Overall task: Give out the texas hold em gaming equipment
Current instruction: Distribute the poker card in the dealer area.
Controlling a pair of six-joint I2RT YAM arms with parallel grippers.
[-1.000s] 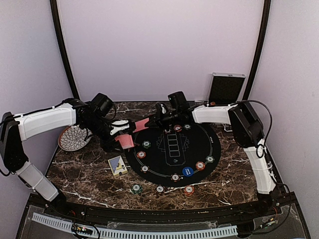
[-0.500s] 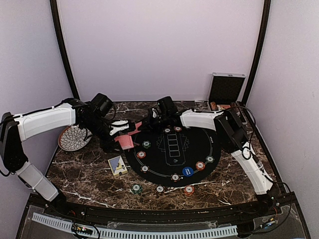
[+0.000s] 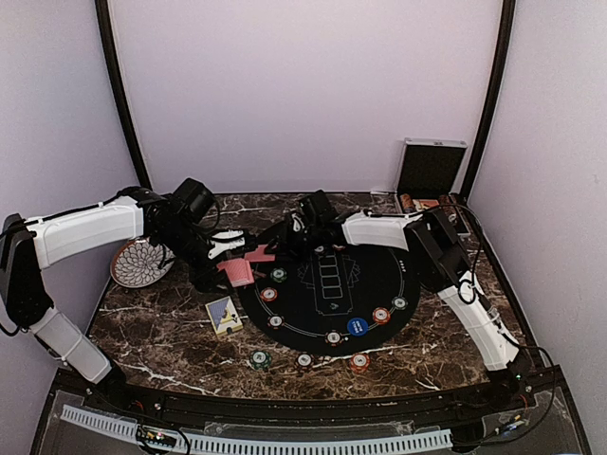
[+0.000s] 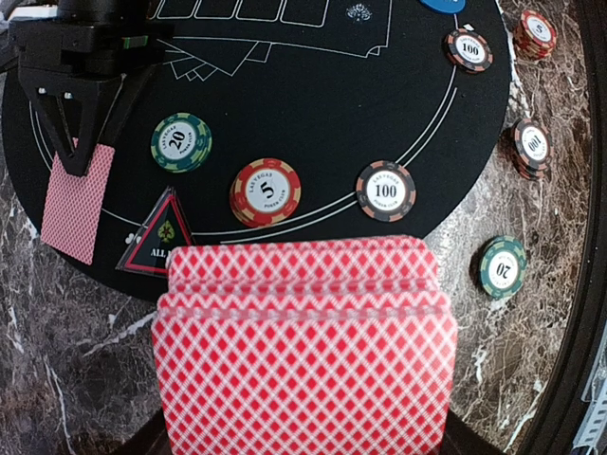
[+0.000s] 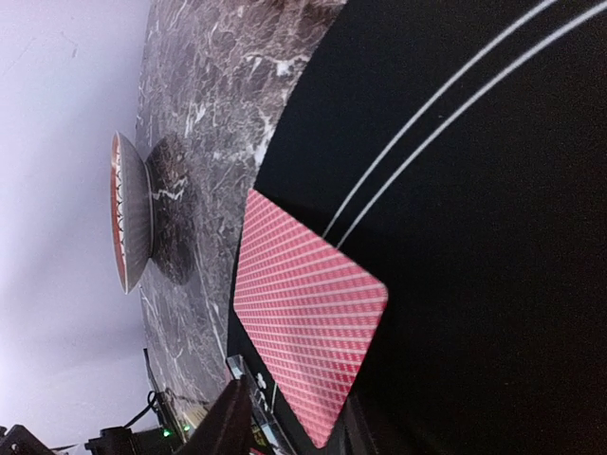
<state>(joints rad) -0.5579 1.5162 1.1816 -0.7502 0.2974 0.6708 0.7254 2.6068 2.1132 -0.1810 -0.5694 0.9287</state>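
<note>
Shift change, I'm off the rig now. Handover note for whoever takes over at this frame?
Left pincer: shut on the red-backed deck, held just left of the black mat.
Right pincer: tips at one face-down card lying at the mat's edge; can't tell whether it is gripped or released.
Chips: several sit around the mat's rim line, more on the marble at the near side.
Done: chips look laid out, one card down.
Left: the rest of the deal, since the deck looks nearly full.
</note>
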